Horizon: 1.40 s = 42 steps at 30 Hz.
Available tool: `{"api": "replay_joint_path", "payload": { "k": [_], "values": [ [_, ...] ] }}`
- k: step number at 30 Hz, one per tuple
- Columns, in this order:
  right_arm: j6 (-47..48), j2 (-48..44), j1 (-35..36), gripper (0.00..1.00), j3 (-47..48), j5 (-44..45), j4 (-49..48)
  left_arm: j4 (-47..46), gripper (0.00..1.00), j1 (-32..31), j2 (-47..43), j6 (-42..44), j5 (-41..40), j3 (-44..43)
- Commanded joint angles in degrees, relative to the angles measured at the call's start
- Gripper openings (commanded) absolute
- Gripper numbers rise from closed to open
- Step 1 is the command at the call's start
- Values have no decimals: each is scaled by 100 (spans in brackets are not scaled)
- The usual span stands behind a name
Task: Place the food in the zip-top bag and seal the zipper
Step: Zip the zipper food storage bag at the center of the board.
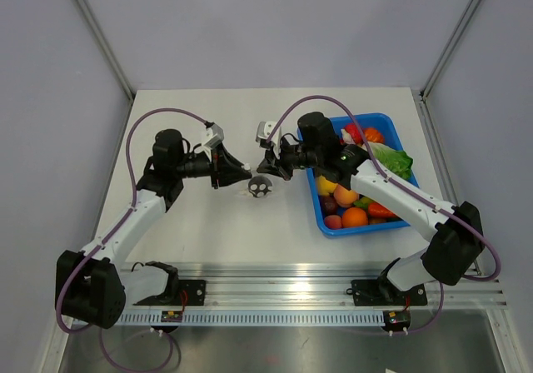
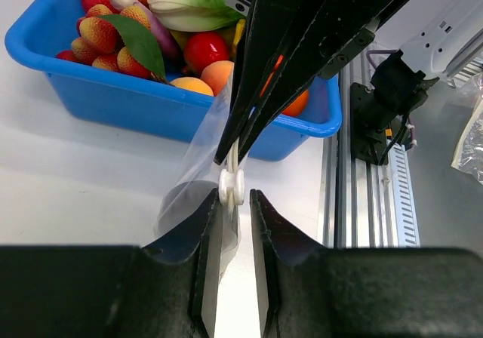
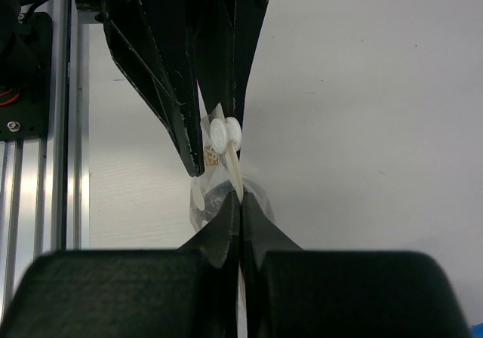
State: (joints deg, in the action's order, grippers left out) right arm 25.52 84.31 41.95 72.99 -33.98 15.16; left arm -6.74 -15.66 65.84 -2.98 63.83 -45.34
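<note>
The zip-top bag [image 1: 260, 186], a small clear pouch, hangs just above the table between my two grippers. The dark round food [image 1: 261, 190] sits inside it and shows through the film in the right wrist view [image 3: 214, 199]. My right gripper [image 3: 240, 201] is shut on the bag's top edge strip, the zipper [image 3: 235, 173]. A white slider [image 2: 232, 185] rides on that strip. My left gripper [image 2: 234, 196] stands narrowly open around the slider, its left finger against it and a gap on the right side. Clear film [image 2: 198, 161] drapes over the left finger.
The blue tray [image 1: 326, 221] at the right holds orange and peach fruits, red fruits and a green cabbage [image 1: 393, 158]. The metal rail [image 1: 275, 283] with the arm bases runs along the near edge. White walls enclose the table's back and sides.
</note>
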Motion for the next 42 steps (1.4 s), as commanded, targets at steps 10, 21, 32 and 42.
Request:
{"api": "replay_joint_path", "payload": {
  "k": [10, 21, 32, 42],
  "values": [
    [-152, -91, -38, 27, 110, -48, -181, 77, 0, 10, -115, 228, 165, -124],
    [261, -171, -29, 49, 759, -592, 593, 331, 0, 19, -291, 421, -82, -177],
    [-73, 471, -21, 49, 1278, -1119, 663, 349, 0, 19, -371, 483, -73, -124],
    [-275, 665, -21, 37, 1410, -1269, 523, 375, 0, 19, -379, 536, -55, -124]
  ]
}}
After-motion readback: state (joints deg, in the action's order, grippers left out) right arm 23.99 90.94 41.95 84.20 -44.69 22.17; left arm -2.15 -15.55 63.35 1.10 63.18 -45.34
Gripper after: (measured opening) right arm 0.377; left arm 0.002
